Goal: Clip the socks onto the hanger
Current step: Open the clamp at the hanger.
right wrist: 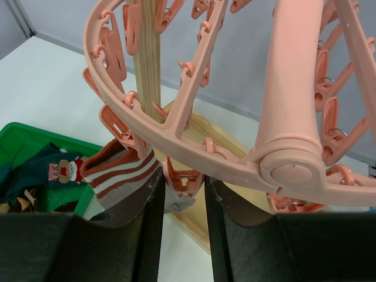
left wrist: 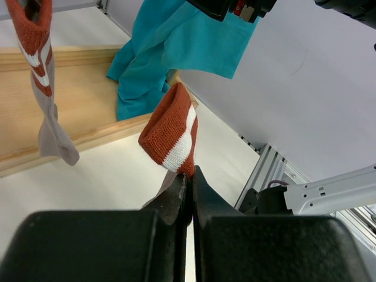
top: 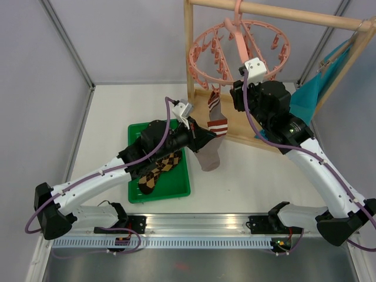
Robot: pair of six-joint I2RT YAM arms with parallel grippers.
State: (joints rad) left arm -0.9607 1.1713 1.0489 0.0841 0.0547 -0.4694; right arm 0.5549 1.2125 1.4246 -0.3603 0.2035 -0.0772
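Note:
The pink hanger (top: 238, 50) hangs from the wooden rail. One grey-brown sock with a striped cuff (top: 214, 104) is clipped to it and also shows in the right wrist view (right wrist: 120, 173). My left gripper (top: 211, 136) is shut on a second striped-cuff sock (left wrist: 173, 132) and holds it in the air below the hanger, its grey foot (top: 208, 158) dangling. My right gripper (right wrist: 184, 188) has its fingers against both sides of a pink clip peg (right wrist: 183, 179) on the ring's underside. The argyle sock (top: 158, 170) and the dark teal sock (right wrist: 59, 170) lie in the green tray.
The green tray (top: 176, 191) sits under my left arm. The wooden frame's post (top: 189, 53) and base (left wrist: 70, 141) stand behind the hanger. A bright teal cloth (top: 311, 94) hangs at the frame's right side, also in the left wrist view (left wrist: 176, 47).

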